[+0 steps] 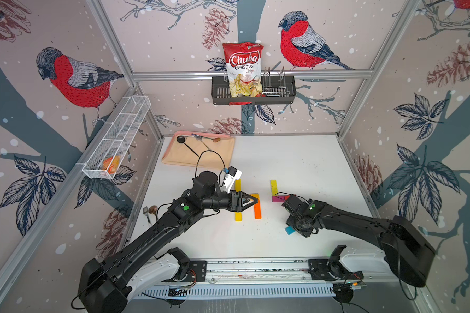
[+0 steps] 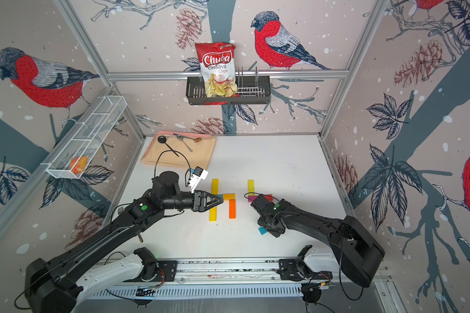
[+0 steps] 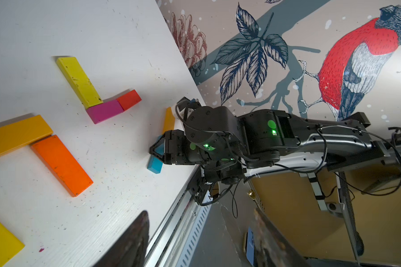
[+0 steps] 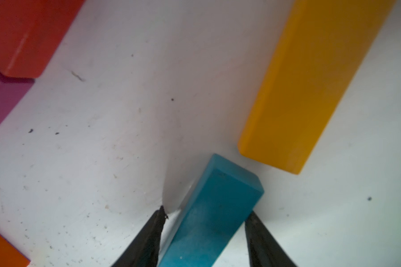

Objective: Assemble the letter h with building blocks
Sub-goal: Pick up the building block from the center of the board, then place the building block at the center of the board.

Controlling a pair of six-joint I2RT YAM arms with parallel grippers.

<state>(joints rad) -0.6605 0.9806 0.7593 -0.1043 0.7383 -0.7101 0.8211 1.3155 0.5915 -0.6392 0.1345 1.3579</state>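
Blocks (image 1: pixel 238 216) lie in two groups at the centre of the white table (image 1: pixel 296 162) in both top views. Left of centre, a yellow column (image 1: pixel 237 185) runs up the frame. An amber block (image 1: pixel 255 195) sits crosswise to its right, and an orange block (image 1: pixel 257 211) runs down from the amber one's right end. The left gripper (image 1: pixel 254 200) hovers over where column and amber block meet. In the left wrist view its fingers (image 3: pixel 134 240) stand wide apart with nothing between them.

Right of centre, a yellow block (image 1: pixel 273 187) meets a magenta block (image 1: pixel 276 199) at a corner, and a red block (image 1: pixel 285 195) touches the magenta one's right end.

Lower right of centre, a teal block (image 1: pixel 289 230) pokes out from under the right arm. The right gripper (image 4: pixel 205 215) straddles it. One finger sits close against its side, while a thin strip of table shows between the other finger and the block, so the jaws are not clamped. Whether the teal block lies flat I cannot tell.
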